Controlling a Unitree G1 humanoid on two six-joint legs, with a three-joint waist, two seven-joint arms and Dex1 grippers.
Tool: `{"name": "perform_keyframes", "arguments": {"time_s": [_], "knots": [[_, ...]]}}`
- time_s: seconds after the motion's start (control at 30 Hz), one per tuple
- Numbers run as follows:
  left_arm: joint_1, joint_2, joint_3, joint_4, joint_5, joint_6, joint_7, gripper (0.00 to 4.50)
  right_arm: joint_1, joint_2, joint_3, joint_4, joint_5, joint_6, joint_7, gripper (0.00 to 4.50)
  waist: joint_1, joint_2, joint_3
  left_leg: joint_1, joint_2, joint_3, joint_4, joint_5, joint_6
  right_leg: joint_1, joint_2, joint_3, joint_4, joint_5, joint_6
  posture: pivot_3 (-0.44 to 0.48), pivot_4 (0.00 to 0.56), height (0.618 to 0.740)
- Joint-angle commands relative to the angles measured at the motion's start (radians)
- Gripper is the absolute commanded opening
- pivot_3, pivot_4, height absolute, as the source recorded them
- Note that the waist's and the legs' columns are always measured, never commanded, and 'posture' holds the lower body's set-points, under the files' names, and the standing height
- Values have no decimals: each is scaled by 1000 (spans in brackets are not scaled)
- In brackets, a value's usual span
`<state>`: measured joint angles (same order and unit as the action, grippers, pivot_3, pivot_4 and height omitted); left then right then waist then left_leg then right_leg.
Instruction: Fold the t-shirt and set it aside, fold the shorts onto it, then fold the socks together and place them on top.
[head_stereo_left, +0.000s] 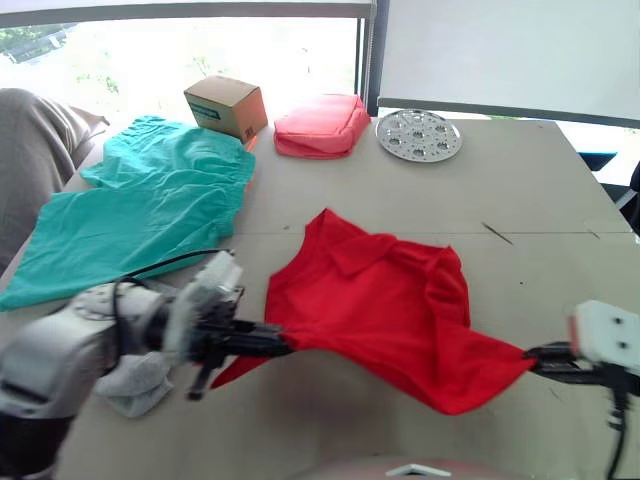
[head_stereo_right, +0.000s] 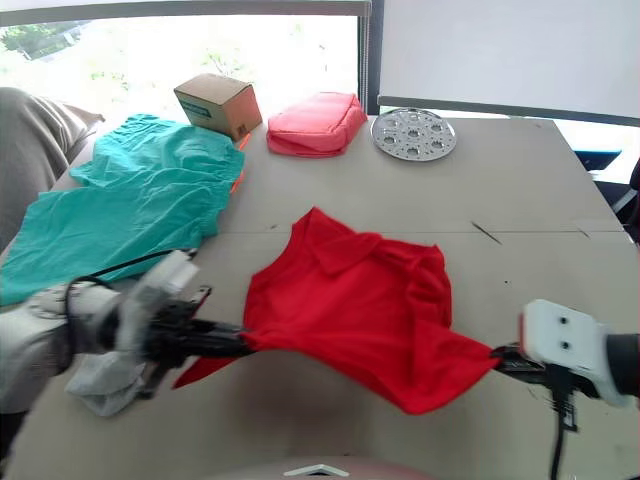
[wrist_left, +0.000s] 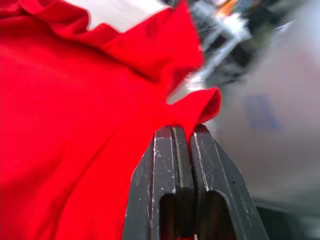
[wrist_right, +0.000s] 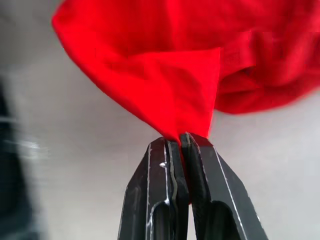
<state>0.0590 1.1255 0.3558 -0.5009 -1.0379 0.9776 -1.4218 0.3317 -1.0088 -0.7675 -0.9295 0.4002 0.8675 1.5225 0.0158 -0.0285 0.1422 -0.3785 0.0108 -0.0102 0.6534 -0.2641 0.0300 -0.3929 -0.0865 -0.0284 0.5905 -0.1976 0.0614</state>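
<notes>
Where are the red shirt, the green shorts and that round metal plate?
t-shirt (head_stereo_left: 385, 305), left eye view, middle of its body.
shorts (head_stereo_left: 150, 205), left eye view, middle of the cloth.
round metal plate (head_stereo_left: 419, 134), left eye view, its perforated centre.

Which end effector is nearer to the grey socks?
Left. The left end effector, shut on the t-shirt edge, is right beside the socks at the near left. The right end effector grips the shirt's opposite corner, far across the table.
</notes>
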Motion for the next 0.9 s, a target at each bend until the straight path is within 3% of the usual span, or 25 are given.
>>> {"name": "perform_keyframes", "arguments": {"time_s": [0.03, 0.1, 0.13, 0.27, 0.33, 0.43, 0.5, 0.6, 0.67, 0.73, 0.8, 0.9], "knots": [[-140, -24, -15, 111, -23, 13, 66, 0, -217, -55, 71, 64, 63, 32, -174, 18, 0, 1, 0, 1, 0, 1, 0, 0, 0, 0, 0, 0, 0, 0, 0, 0, 150, 739], [-369, -131, -134, 260, 145, -91, 214, 0, -416, -70, 252, 171, -4, 28, -350, 18, 6, 1, 0, 2, -2, 2, 2, -2, -4, 1, -2, 0, -1, 0, 0, 0, 150, 739], [-530, -210, -182, 382, 257, -182, 317, 0, -582, -45, 374, 257, -75, 38, -473, 18, 9, -1, -1, 0, -3, 2, 2, -2, -5, 0, -2, 1, -2, 0, 0, 0, 150, 739], [-1042, -379, -248, 871, 579, -548, 595, 0, -1132, 42, 754, 611, -394, -117, -773, 18, 11, -15, 5, -7, -11, 1, 6, 7, -2, -3, 2, 3, 0, 7, -9, 0, 150, 739], [-1202, -398, -257, 1044, 669, -713, 629, 0, -1310, 60, 848, 780, -522, -268, -861, 18, 0, -16, 5, -17, -11, 0, 2, 9, -6, -11, 2, 3, -1, 14, -5, 0, 150, 739], [-1310, -397, -242, 1118, 689, -824, 584, 0, -1415, 50, 855, 895, -574, -418, -905, 18, -6, -13, 4, -22, -12, 4, -5, 10, -7, -20, 0, -3, 0, 14, -5, 0, 150, 739], [-1278, -378, -227, 1038, 643, -796, 495, 0, -1390, 25, 799, 878, -545, -426, -884, 18, -8, -13, 5, -21, -11, 6, -8, 10, -7, -21, -2, -10, -3, 14, -5, 0, 150, 739], [-1008, -271, -215, 683, 470, -566, 300, 0, -1193, -23, 670, 720, -439, -318, -762, 18, -9, -11, 6, -22, -8, 8, -7, 10, -7, -19, -1, -13, -2, 14, -4, 0, 150, 739], [-820, -209, -177, 477, 361, -398, 282, 0, -1001, -47, 579, 595, -380, -273, -679, 18, -19, -10, 6, -19, -6, 9, -4, 10, -7, -16, 0, -12, 0, 14, -3, 0, 150, 739], [-547, -130, -147, 272, 307, -307, 235, 0, -735, -38, 469, 433, -342, -194, -601, 18, -23, -10, 6, -11, -3, 10, 0, 7, -2, -10, -1, -11, -1, 12, -2, 0, 150, 739], [-315, -129, -109, 127, 260, -243, 257, 0, -471, 11, 374, 292, -323, -124, -565, 18, -24, -10, 1, -3, 0, 7, -2, 5, 0, -4, -1, -7, 1, 10, -4, 0, 150, 739], [-111, -153, -103, 25, 292, -257, 305, 0, -178, 85, 298, 165, -295, -119, -534, 18, -3, -3, 3, -1, 0, 7, -3, 3, 2, -3, -1, -5, 0, 9, -4, 0, 150, 739]]}}
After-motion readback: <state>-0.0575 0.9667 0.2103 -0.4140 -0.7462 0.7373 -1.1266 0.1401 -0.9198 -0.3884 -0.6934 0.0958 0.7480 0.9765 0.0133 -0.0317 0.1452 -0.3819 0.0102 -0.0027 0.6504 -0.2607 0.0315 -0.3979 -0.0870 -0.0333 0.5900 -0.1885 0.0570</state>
